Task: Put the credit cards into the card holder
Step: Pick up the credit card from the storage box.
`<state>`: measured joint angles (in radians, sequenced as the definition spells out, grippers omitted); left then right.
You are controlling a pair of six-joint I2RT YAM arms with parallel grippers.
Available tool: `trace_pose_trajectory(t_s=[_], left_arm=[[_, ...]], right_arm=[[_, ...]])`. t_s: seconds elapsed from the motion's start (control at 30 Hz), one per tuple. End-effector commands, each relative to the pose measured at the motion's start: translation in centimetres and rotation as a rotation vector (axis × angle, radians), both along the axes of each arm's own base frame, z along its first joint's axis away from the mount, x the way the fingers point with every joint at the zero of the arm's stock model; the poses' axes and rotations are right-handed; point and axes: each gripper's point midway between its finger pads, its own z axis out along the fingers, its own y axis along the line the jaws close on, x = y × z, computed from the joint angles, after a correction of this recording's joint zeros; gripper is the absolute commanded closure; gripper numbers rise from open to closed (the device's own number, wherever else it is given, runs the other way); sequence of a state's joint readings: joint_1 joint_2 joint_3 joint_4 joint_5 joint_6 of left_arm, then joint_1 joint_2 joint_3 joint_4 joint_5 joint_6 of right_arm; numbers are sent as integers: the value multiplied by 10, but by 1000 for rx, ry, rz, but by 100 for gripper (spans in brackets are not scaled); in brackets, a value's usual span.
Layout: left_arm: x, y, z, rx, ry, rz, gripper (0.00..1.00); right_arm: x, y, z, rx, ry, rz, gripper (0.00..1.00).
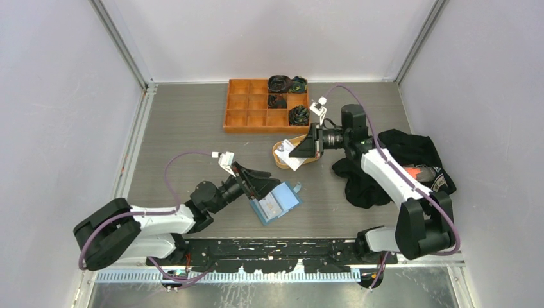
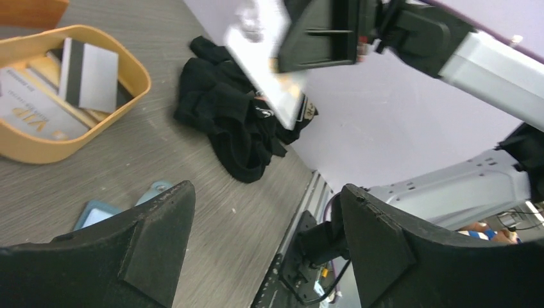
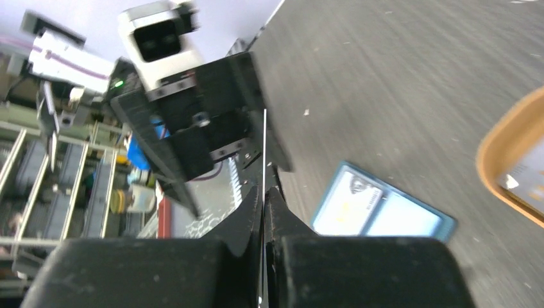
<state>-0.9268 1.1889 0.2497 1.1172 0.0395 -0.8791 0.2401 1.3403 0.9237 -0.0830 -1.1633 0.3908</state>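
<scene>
Your right hand (image 1: 297, 153) pinches a white card (image 1: 292, 161) near the tan dish (image 1: 276, 153) of cards (image 2: 86, 77), beyond the open blue card holder (image 1: 277, 203). Your left hand (image 1: 264, 186) is spread, empty, just left of the holder. A black cloth (image 1: 378, 173) lies to the holder's right on the bench (image 1: 192, 128).

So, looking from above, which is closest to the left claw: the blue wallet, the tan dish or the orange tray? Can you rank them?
From the left gripper, in the top view:
1. the card holder, right beside it, toward the table's near edge.
2. the tan dish, farther back, mid-table.
3. the orange tray, farthest, near the back wall.
</scene>
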Motion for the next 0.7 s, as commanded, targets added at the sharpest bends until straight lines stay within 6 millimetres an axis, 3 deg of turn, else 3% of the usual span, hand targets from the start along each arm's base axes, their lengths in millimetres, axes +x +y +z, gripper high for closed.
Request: trace_pose_trajectory(t_s=[0.0, 0.27, 0.47, 0.67], left_arm=[[0, 1, 9, -75, -46, 25, 16], [-11, -7, 13, -94, -104, 21, 24], [-15, 5, 30, -135, -143, 43, 33], [-16, 13, 44, -171, -167, 58, 48]], right_arm=[[-29, 15, 34, 85, -170, 131, 99], [-53, 30, 22, 91, -180, 239, 99], [-63, 35, 17, 87, -198, 289, 99], [-75, 38, 10, 80, -200, 343, 99]])
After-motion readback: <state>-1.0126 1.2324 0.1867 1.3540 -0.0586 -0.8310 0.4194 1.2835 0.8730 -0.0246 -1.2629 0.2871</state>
